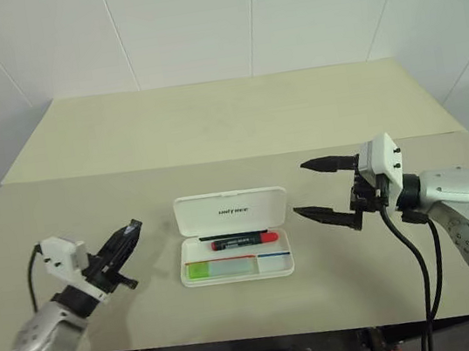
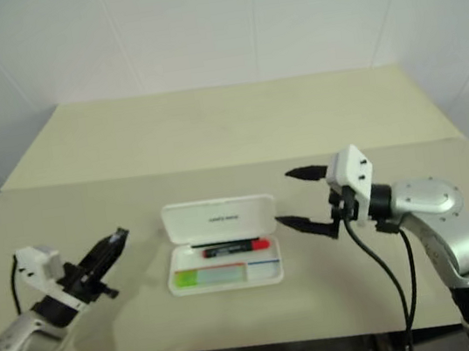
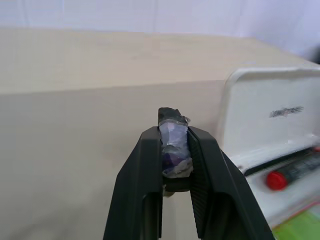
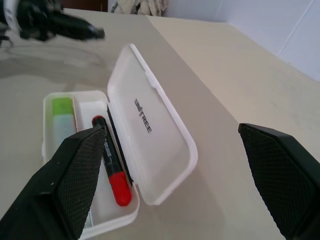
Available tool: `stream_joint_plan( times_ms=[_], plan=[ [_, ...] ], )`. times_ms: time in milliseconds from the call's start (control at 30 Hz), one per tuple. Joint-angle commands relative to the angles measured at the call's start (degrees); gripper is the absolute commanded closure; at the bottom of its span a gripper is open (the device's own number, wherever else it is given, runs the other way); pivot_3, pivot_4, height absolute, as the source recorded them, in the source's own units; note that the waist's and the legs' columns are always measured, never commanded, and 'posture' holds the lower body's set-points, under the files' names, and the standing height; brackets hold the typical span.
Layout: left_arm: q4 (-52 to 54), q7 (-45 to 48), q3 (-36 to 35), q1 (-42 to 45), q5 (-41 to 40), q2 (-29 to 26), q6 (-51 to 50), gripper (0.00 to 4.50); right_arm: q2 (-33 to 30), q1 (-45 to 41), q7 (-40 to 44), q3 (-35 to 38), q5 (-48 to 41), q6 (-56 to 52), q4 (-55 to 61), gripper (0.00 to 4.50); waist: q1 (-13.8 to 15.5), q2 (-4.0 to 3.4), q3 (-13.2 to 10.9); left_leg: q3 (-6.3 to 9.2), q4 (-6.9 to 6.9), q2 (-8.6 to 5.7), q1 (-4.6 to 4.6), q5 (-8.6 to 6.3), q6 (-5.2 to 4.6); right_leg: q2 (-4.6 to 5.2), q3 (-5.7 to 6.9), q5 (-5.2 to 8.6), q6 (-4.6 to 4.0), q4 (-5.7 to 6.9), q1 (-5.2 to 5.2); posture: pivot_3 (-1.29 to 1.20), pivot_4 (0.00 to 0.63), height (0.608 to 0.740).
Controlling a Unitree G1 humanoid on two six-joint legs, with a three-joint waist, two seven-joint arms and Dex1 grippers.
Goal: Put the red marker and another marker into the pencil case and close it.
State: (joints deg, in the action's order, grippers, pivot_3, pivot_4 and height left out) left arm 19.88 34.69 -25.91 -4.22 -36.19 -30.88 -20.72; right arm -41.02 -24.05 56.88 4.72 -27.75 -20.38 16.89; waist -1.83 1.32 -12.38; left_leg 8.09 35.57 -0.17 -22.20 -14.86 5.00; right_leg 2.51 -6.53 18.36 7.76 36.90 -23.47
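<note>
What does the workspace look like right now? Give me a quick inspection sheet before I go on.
Surface: beige table, with a seam line across it.
Job's things: pencil case lies open with its lid raised; red marker lies in the tray; the other marker is in the left gripper.
Clutter: nothing seen.
Grippers: left gripper shut on a small dark marker, off to the case's left; right gripper open wide, empty, beside the case's right end.
Cables: black cables hang from the right arm; a thin black cable loops at the left wrist.
Surroundings: white panelled wall behind the table.
</note>
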Motion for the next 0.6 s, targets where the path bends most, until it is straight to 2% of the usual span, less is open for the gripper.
stream_joint_plan(
  times_ms=[33, 133, 300, 600],
  plan=[
    [2.58, 8.41, 0.12, -3.57, -0.33, -6.06, -0.02, 4.11, 0.42, -0.38, 0.34, 0.29, 0.21, 2.21, -0.31, 0.00, 0.02, 0.01, 0.00, 0.00, 0.00, 0.00, 0.00, 0.00, 0.00, -0.01, 0.00, 0.01, -0.01, 0.00, 0.00, 0.00, 0.150, 0.740],
    [2.16, 13.04, 3.18, -3.86, 3.36, -10.19, 3.10, 4.11, 0.34, -0.21, 0.63, 0.57, 0.36, 3.00, -1.00, 0.00, 0.18, -0.01, -0.01, -0.02, -0.01, 0.00, 0.01, 0.00, 0.00, -0.01, -0.01, 0.01, -0.02, -0.03, 0.00, 0.00, 0.150, 0.740],
    [0.41, 14.47, 10.37, 5.04, 5.74, -10.44, 4.18, 4.11, -0.17, 1.56, -0.04, 1.35, 0.03, 2.45, 1.10, 0.00, 0.33, 0.00, -0.01, -0.01, 0.05, 0.01, -0.04, 0.02, -0.02, 0.02, 0.08, -0.02, 0.00, -0.07, 0.09, 0.00, 0.150, 0.740],
    [-7.14, 22.34, 23.85, 20.20, 8.75, -7.14, 5.68, 4.11, -2.53, 9.44, -3.63, 6.70, -0.90, -0.13, 8.24, 0.00, 0.05, 0.00, -0.01, -0.10, -0.05, 0.04, -0.03, 0.02, -0.02, -0.01, 0.02, -0.03, 0.03, -0.06, 0.01, 0.00, 0.150, 0.740]
  ],
)
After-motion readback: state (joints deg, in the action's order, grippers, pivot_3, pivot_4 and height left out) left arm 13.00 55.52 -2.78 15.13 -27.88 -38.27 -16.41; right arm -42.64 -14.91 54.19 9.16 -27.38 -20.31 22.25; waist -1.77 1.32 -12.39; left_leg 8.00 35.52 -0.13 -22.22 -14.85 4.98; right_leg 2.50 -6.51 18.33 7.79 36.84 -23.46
